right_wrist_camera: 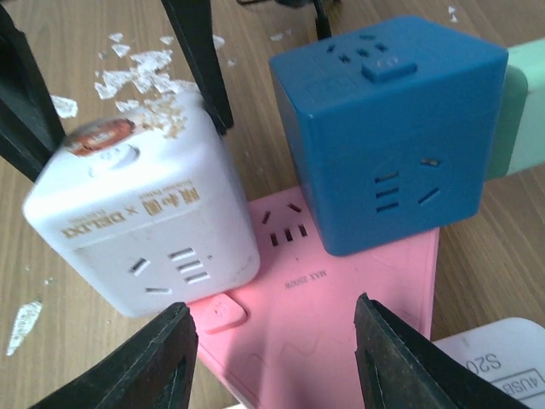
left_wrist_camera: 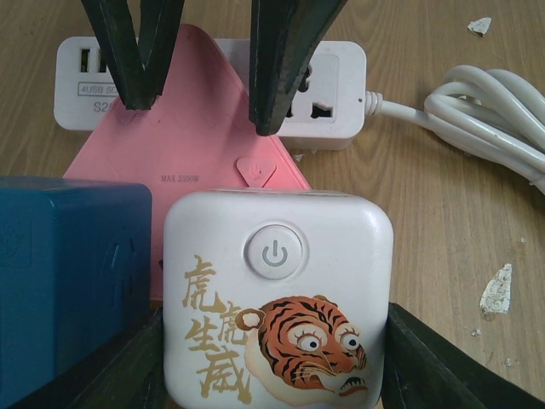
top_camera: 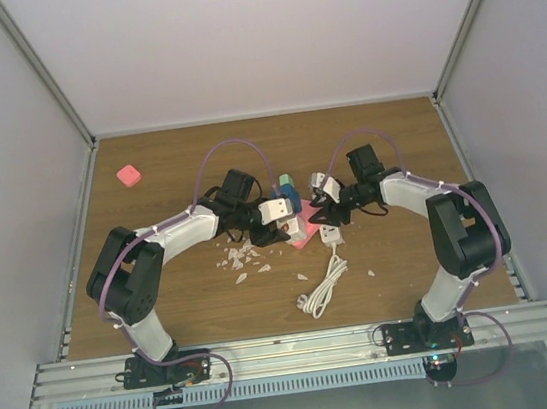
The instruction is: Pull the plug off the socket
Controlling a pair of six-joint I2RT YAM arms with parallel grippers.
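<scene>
The left end effector point(left_wrist_camera: 277, 362) is closed on the white plastic cube plug point(left_wrist_camera: 278, 290) with its fingers wide apart, the one printed with a tiger and a round power button. Its dark fingers point(left_wrist_camera: 430, 366) press two opposite sides of the cube. The cube sits at one corner of the pink triangular plastic socket point(left_wrist_camera: 200, 145) and looks a little tilted in the right wrist view. I cannot tell whether its pins are seated, because the underside is hidden. The right end effector point(right_wrist_camera: 272, 358) stands fairly wide, with its fingertips point(right_wrist_camera: 136, 366) just above the pink socket's top face and nothing gripped between them.

The socket carries two cubes: the white one and, just beside it, an upright blue plastic cube plug point(right_wrist_camera: 387, 128). A mint-green piece point(right_wrist_camera: 521, 111) shows behind the blue cube.

Just beyond the socket lies one white rectangular power strip point(left_wrist_camera: 336, 94) with USB ports. Its one white cable point(top_camera: 323, 289) lies coiled on the wooden bench point(top_camera: 168, 168). White flakes point(top_camera: 240, 259) are scattered near the left arm's wrist. One small pink block point(top_camera: 128, 175) lies well apart, toward the far left corner.
</scene>
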